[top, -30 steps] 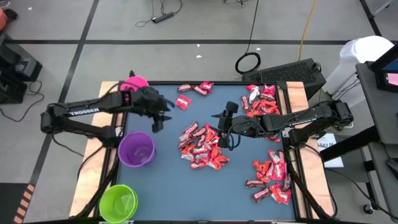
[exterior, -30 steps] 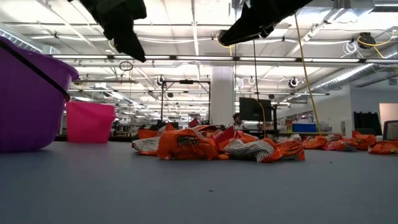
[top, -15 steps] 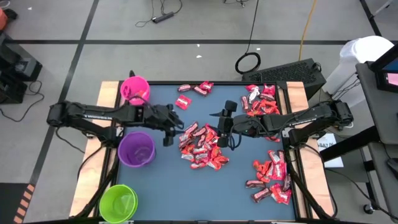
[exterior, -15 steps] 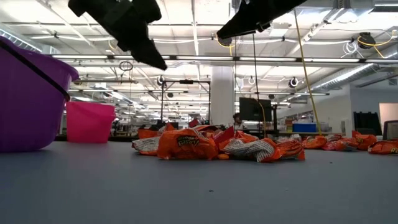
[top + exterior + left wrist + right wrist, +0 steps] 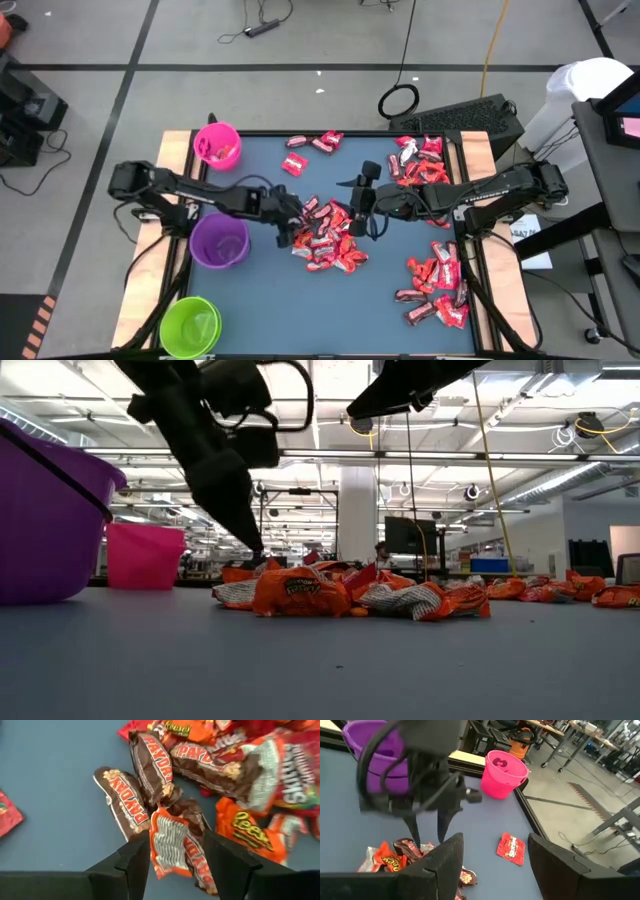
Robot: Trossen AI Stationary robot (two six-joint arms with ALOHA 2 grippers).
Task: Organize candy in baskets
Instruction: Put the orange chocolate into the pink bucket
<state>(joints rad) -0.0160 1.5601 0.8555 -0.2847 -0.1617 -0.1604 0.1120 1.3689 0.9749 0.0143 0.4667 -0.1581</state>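
Candy in red, orange and brown wrappers lies in a central pile (image 5: 325,235) on the blue table. My left gripper (image 5: 290,228) has come down, open, at the pile's left end (image 5: 258,555). Its fingers stand on either side of an orange-and-white wrapped piece (image 5: 170,845) lying among brown pieces (image 5: 122,800). My right gripper (image 5: 360,205) hangs open above the pile's right side (image 5: 495,857), holding nothing. The pink basket (image 5: 217,146) stands at the far left with something in it. The purple basket (image 5: 218,240) is at mid left and the green basket (image 5: 190,325) at the near left. My left gripper comes at the orange-and-white piece (image 5: 167,827) slanting down from the table's left, one finger (image 5: 135,862) on each side of it. The piece lies flat on the pile. I cannot tell whether the fingers touch it.
More candy lies in heaps at the far right (image 5: 420,160) and near right (image 5: 438,290). A few pieces (image 5: 310,150) lie at the far edge, and a red packet (image 5: 511,848) lies alone on the table. Bare table (image 5: 280,310) lies toward the near edge. The purple basket stands close beside my left arm.
My left gripper has swung from beside the pink basket toward the table's right and near side and sunk down to the left end of the central pile, tipping more steeply downward. Its fingers stay open. The candy has not moved.
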